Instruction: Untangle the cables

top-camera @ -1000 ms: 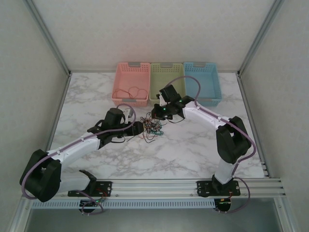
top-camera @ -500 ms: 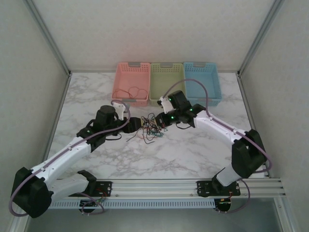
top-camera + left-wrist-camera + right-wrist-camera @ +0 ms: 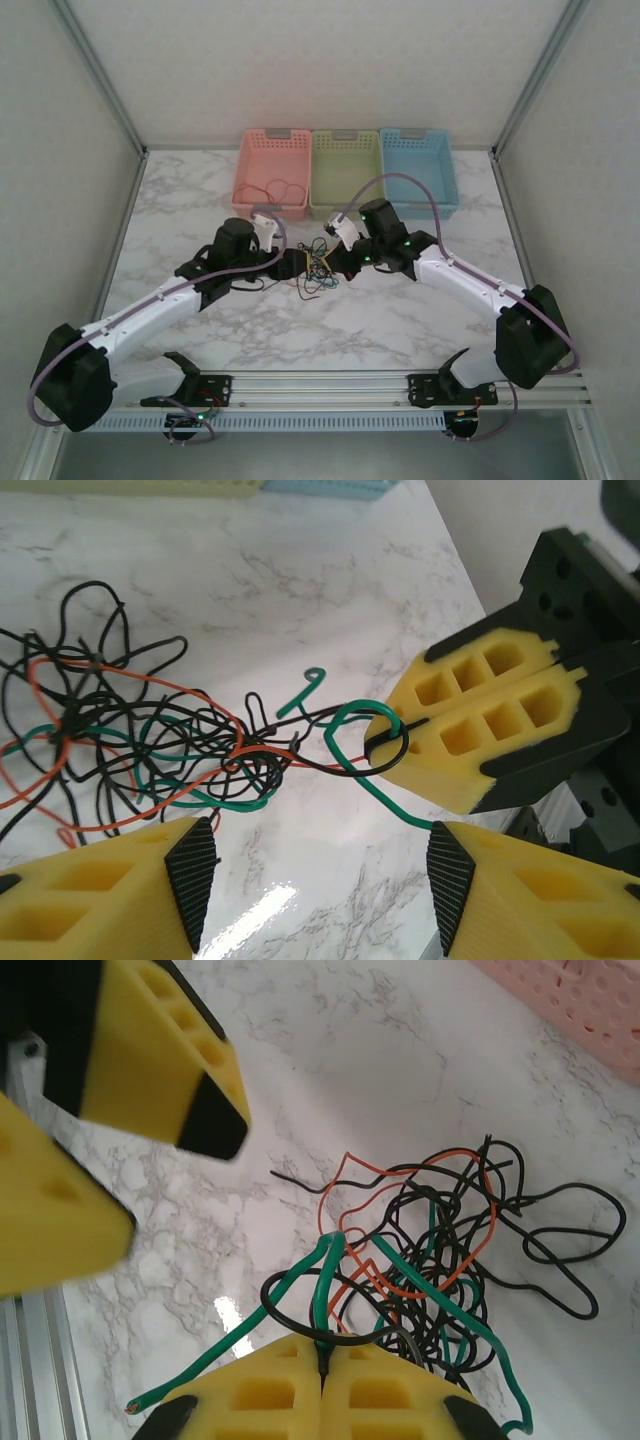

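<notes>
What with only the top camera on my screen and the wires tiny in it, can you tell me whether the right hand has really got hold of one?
Observer: Yes. The right hand is shut on a green cable, pinched right at its fingertips.
Operator: Just the green one?
Observer: A black loop also runs round those tips. I cannot tell whether it is pinched too.
Operator: And the left hand?
Observer: The left hand is open and grips nothing.
</notes>
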`<control>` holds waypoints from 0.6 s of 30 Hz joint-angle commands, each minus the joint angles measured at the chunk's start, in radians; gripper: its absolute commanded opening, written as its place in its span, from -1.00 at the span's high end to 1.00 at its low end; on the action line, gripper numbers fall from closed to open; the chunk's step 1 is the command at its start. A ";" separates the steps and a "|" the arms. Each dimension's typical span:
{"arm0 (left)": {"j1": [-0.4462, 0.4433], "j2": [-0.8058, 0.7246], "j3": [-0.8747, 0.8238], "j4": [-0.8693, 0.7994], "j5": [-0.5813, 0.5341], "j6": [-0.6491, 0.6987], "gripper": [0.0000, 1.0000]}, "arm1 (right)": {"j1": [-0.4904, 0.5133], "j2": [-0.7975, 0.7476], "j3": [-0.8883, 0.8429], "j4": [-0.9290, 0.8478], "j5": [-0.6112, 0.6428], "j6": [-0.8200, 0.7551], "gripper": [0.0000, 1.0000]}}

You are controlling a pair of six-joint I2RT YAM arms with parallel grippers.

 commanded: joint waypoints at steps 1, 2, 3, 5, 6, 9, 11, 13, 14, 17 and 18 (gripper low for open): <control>-0.017 0.027 -0.029 0.101 0.048 0.048 -0.20 | -0.013 0.015 0.016 0.037 -0.051 0.028 1.00; -0.018 0.032 -0.040 0.123 0.054 0.054 -0.20 | -0.017 0.021 0.016 0.038 -0.058 0.040 1.00; -0.021 0.040 -0.046 0.139 0.056 0.064 -0.19 | -0.023 0.026 0.016 0.040 -0.066 0.054 1.00; -0.022 0.062 -0.053 0.156 0.045 0.083 -0.15 | -0.036 0.034 0.015 0.048 -0.098 0.075 1.00; -0.022 0.073 -0.055 0.160 0.040 0.094 -0.14 | -0.040 0.036 0.012 0.054 -0.118 0.085 1.00; -0.022 0.103 -0.062 0.206 0.045 0.120 -0.12 | -0.063 0.047 0.020 0.055 -0.181 0.112 1.00; -0.022 0.123 -0.054 0.222 0.047 0.141 -0.12 | -0.077 0.057 0.030 0.050 -0.205 0.128 1.00; -0.022 0.144 -0.043 0.235 0.051 0.156 -0.12 | -0.084 0.062 0.034 0.049 -0.214 0.138 1.00; -0.022 0.155 -0.040 0.246 0.055 0.161 -0.12 | -0.086 0.065 0.036 0.048 -0.222 0.141 1.00; -0.022 0.182 -0.024 0.269 0.051 0.172 -0.12 | -0.088 0.065 0.033 0.051 -0.232 0.145 1.00; -0.022 0.192 -0.019 0.281 0.058 0.174 -0.11 | -0.088 0.066 0.033 0.052 -0.234 0.145 1.00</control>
